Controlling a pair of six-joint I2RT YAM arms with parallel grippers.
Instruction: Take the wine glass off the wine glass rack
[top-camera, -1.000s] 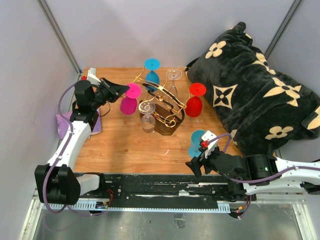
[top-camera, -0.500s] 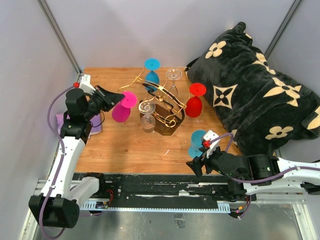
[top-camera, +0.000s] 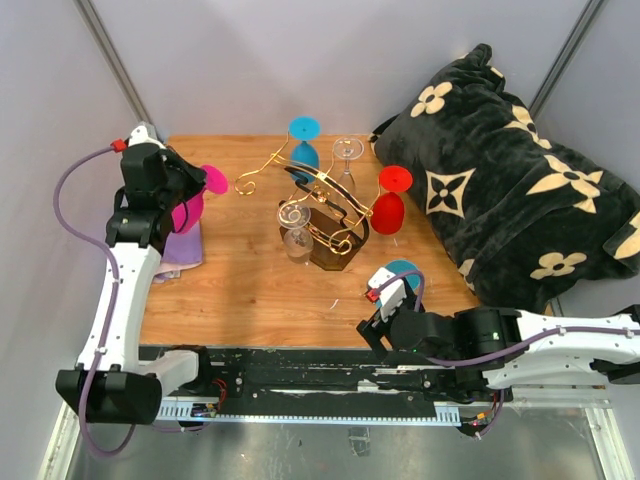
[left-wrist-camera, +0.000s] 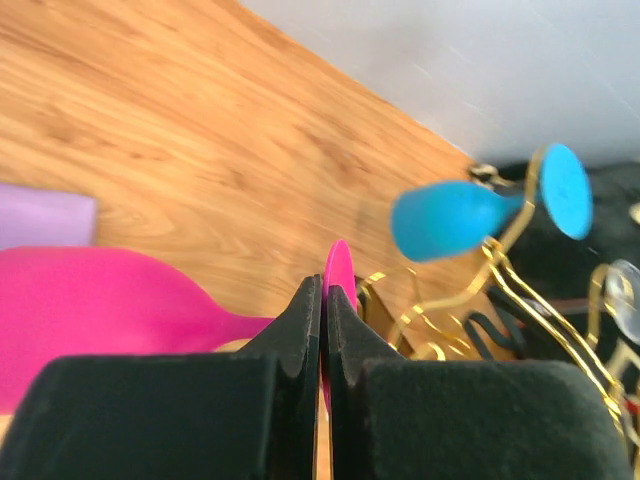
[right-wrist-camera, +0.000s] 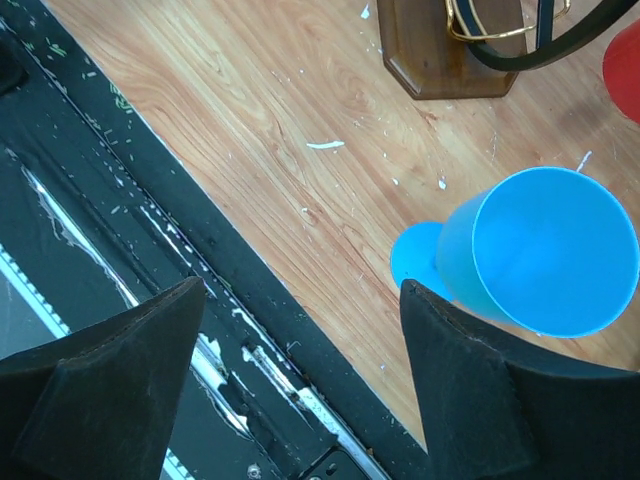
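At the far left, the left tool (top-camera: 192, 188) has swung away from the wine glass rack (top-camera: 322, 205) within the last second, and the pink wine glass (top-camera: 188, 208) has come with it. A second ago that glass hung at the rack's left side. Now it is well apart from the gold wire, out by the left edge of the worktop (top-camera: 250, 295) and over a purple cloth (top-camera: 178, 252). The left wrist view shows the tool's fingers (left-wrist-camera: 302, 325) pressed together on the glass, with its foot just past the tips and the bowl lying off to one side. By my reading the removal itself is done and only the setting down is left; whether the glass touches the cloth I cannot tell.

In the middle the rack has not shifted on its dark base (top-camera: 335, 252). It carries a blue hanging glass (top-camera: 303, 142), a clear glass (top-camera: 347, 160), a red glass (top-camera: 390, 203) and a second, lower clear glass (top-camera: 295, 232). Its scrolled left arm (top-camera: 262, 172) is the nearest obstacle to the carried glass, and looks cleared.

To the right, the right tool (right-wrist-camera: 300, 290) has edged leftward along the near edge; its jaws stand wide apart with nothing between them. A blue standing glass (right-wrist-camera: 545, 250) sits upright on the worktop just beside it, close enough to be knocked. A black flowered blanket (top-camera: 500, 180) fills the right side.
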